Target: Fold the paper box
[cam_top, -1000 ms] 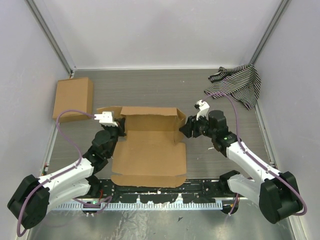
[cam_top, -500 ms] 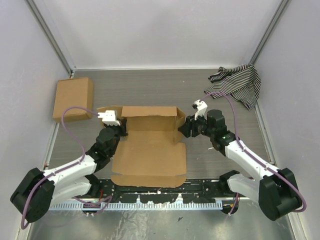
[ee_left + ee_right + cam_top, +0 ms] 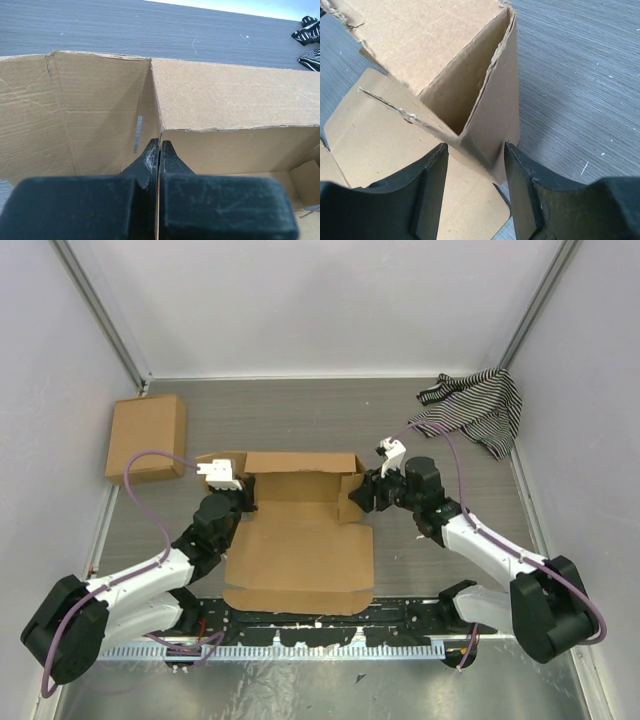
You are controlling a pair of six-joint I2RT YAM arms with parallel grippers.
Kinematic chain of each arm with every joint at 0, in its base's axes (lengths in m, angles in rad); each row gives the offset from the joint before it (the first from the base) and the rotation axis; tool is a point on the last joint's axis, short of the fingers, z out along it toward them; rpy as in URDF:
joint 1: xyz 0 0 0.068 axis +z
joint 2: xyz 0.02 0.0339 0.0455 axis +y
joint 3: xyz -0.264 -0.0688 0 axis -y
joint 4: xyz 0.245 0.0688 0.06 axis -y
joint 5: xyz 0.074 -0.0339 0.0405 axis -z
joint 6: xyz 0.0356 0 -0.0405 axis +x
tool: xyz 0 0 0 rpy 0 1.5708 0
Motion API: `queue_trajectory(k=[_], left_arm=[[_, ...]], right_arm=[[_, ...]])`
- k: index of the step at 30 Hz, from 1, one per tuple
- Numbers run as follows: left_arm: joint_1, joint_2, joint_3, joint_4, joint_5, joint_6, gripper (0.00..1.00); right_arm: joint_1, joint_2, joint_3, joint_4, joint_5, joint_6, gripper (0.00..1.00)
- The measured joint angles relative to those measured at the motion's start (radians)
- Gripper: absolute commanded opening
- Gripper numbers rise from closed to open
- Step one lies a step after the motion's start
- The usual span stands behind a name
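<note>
Top view, paper box: the paper box lies mid-table between my two arms. Its back wall is raised and its big panel lies flat toward my bases.
Top view, my grippers: my left gripper sits at the box's back-left corner. My right gripper is at the back-right corner, by the short side flap.
Top view, bystanders: a ready-formed box sits far left and a striped cloth far right, both well apart from the work.
Left wrist, my jaws: clenched tight, tips meeting at the inner corner where side wall joins back wall. The thin cardboard edge is pinched between them.
Left wrist, cardboard: the left wall is wrinkled and creased, and the top edges look rough.
Right wrist, my jaws: released and spread, one finger on each side of the folded corner flap. I cannot tell whether either pad touches it.
Right wrist, flap: it stands bent into a V, its cut edge frayed.
Handling, my judgement: light, thin board, stiff across a panel but hinging readily at the scores. It is probably springy enough for walls to sag back. The matte surface should not slip, though worn edges could tear under a hard pinch.
Where to hold, my judgement: flat on a flap close to its crease near a corner, not mid-panel.
</note>
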Motion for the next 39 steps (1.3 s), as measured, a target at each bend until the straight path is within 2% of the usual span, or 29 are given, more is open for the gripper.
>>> queue_trajectory(k=[5,9,18,25,28,30,33,39], left_arm=[[0.0,0.0,0.008,-0.012,0.012,0.0,0.0],[0.0,0.0,0.015,-0.022,0.015,0.002,0.0],[0.0,-0.012,0.032,-0.069,0.014,0.005,0.0],[-0.003,-0.058,0.044,-0.142,0.016,0.003,0.0],[-0.01,-0.066,0.079,-0.196,0.025,-0.011,0.02],[-0.012,-0.068,0.109,-0.246,0.029,-0.029,0.06],[-0.013,-0.072,0.16,-0.345,0.031,-0.065,0.15],[-0.015,-0.1,0.234,-0.504,0.023,-0.123,0.49]], right_arm=[[0.031,0.06,0.025,0.022,0.028,-0.011,0.56],[0.081,0.087,0.039,0.038,0.098,-0.016,0.52],[0.185,0.132,0.048,0.091,0.42,0.036,0.28],[0.239,0.132,0.041,0.1,0.633,0.08,0.02],[0.273,0.134,0.042,0.082,0.755,0.119,0.01],[0.315,0.146,0.058,0.05,0.882,0.166,0.01],[0.376,0.179,0.1,-0.02,1.062,0.244,0.01],[0.397,0.192,0.111,-0.089,1.226,0.319,0.01]])
